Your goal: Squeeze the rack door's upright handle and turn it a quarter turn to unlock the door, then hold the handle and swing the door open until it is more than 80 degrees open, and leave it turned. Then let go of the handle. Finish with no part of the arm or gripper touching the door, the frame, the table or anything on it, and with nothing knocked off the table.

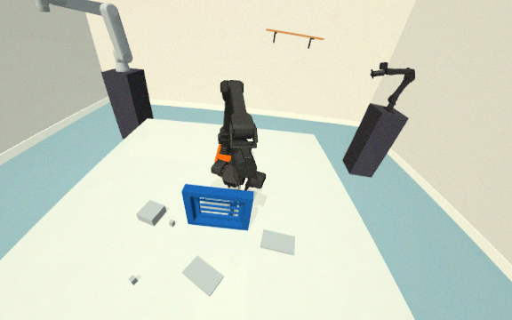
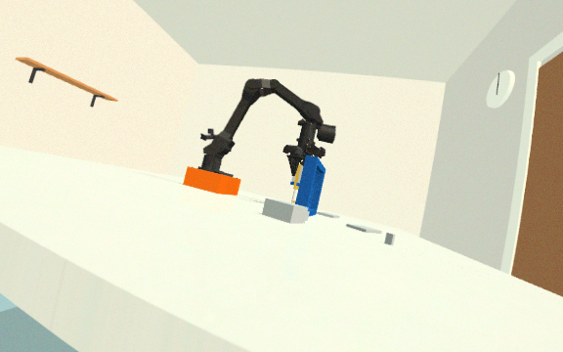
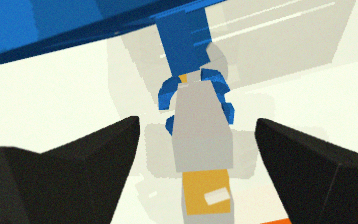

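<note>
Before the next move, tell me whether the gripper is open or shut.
Open: its fingers stand apart either side of the handle.

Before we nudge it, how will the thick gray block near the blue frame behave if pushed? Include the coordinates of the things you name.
The gray block (image 1: 150,212) (image 2: 283,211) looks rigid, with flat faces and sharp edges, so it shouldn't flex. It sits low and wide on the white table (image 1: 105,178) (image 2: 164,235), so it would probably slide rather than tip or roll.

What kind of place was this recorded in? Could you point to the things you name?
Probably a robotics lab or demo room: a second, pale arm (image 1: 116,33) and a small dark arm (image 1: 400,86) stand on pedestals around the big white table (image 1: 83,178) (image 2: 164,244), and a wall clock (image 2: 500,89) hangs near a brown door (image 2: 560,166).
</note>
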Controlling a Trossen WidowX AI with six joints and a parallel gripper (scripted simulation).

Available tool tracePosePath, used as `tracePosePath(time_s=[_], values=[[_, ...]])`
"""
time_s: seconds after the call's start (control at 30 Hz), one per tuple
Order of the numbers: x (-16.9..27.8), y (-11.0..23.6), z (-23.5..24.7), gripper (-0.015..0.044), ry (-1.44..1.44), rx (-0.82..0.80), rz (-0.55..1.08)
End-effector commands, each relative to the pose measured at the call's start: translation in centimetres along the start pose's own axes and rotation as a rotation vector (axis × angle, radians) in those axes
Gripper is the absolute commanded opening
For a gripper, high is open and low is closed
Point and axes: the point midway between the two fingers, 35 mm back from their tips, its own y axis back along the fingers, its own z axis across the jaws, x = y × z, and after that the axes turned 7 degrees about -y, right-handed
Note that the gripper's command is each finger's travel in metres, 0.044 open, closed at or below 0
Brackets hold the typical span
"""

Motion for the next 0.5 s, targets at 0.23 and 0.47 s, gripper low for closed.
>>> tracePosePath(time_s=[0.23,0.47], values=[[-0.06,-0.01,-0.03,0.0298,-0.533,0.002,-0.005],[-0.06,-0.02,-0.03,0.0298,-0.880,0.002,-0.005]])
